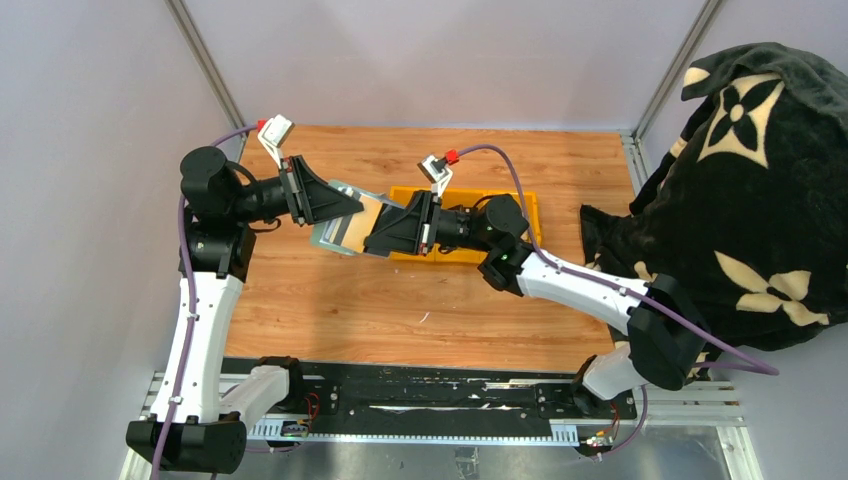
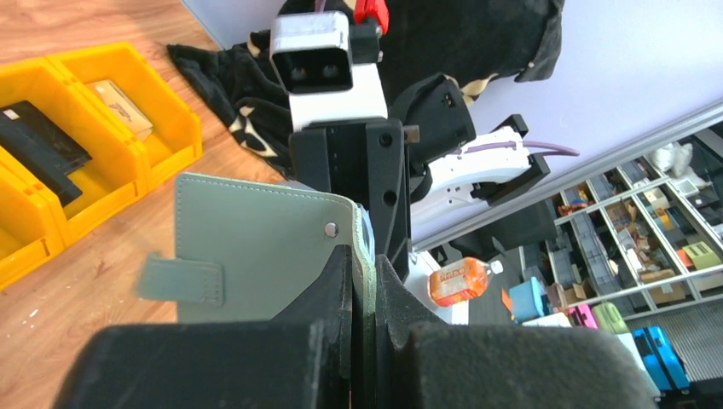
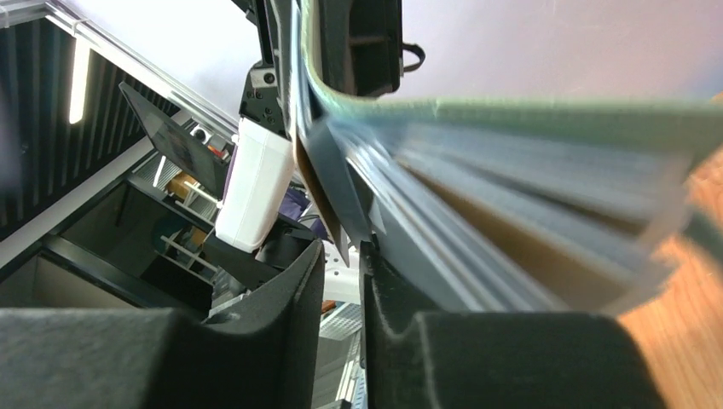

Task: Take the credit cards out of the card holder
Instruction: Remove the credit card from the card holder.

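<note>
K: Wood table [image 1: 330, 310], top view. Status?

M: The left gripper [image 1: 353, 204] holds the card holder [image 1: 330, 236] up off the table, mid-scene. The right gripper [image 1: 373, 240] noses in at its fanned end from the opposite side. The yellow bin [image 1: 527, 206] sits just behind the right gripper. A black blanket [image 1: 760, 190] is heaped at the far right, well apart.

K: Left wrist?

M: Jaws are clamped tight on the holder's edge, with the snap flap facing the camera. The bin shows at least 3 cards out: 2 overlapping black cards [image 2: 34, 141] in 1 compartment and a tan card [image 2: 124, 102] in the next.

K: Right wrist?

M: Jaws stand a narrow slit apart, with pocket edges reaching down between the tips. The fanned pockets hang right above the tips, blurred. A tan strip [image 3: 520, 243] shows between the pockets. It reads as at least 1 card left inside, but I can't count them.

K: Progress?

M: Partway, by my read. At least 3 are binned and 1 or more is left to pull.

K: Anything in the way?

M: The pocket leaves crowd together, so singling out 1 card edge looks fiddly. The bin wall is close behind the right arm. The blanket is no factor.
</note>
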Controlling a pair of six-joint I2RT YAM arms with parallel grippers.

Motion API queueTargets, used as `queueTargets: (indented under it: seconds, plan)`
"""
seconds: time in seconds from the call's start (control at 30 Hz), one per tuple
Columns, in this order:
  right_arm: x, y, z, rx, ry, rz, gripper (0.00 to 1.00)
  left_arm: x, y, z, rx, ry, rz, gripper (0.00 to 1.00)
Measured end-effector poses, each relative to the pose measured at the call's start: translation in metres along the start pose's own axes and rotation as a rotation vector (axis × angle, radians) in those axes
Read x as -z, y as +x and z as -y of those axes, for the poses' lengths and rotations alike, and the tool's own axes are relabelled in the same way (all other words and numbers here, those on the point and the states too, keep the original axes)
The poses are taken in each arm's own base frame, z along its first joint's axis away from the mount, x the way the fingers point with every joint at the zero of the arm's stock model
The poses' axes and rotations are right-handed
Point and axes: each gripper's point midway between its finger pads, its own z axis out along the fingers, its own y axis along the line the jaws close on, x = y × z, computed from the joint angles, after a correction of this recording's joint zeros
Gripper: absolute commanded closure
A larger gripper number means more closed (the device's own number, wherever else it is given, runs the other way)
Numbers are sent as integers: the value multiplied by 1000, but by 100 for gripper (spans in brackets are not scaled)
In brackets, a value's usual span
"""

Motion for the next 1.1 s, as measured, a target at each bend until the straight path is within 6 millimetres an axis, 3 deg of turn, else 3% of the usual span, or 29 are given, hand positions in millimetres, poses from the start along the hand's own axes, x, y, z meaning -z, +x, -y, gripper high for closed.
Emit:
queueTargets:
  seconds: [0.13,0.4,0.5,0.6,0.67,0.73,0.83,0.9,1.1]
  plan:
    - [-6,6,1,-17,-2,-24,63,-1,-6,0,-20,-5,23,100]
    - [-14,0,-1,-44,-31,-30,63,0,-12,1,-50,-7,47,100]
    - [-13,-3,0,-66,-46,-28,69,1,-13,2,-59,-5,50,100]
    - [-12,-5,0,-81,-55,-25,85,1,-13,3,-66,-2,51,99]
    - [-12,-6,0,-84,-58,-24,97,1,-12,5,-68,0,52,86]
    - [-12,-7,-1,-87,-65,-28,100,1,-13,6,-69,-1,55,65]
    - [-12,-7,-3,-83,-71,-29,100,2,-9,7,-52,7,43,55]
    - [-12,-7,-2,-86,-66,-31,100,2,-6,6,-43,7,40,56]
    - [-11,-4,4,-95,-50,-35,100,2,-3,4,-32,5,40,73]
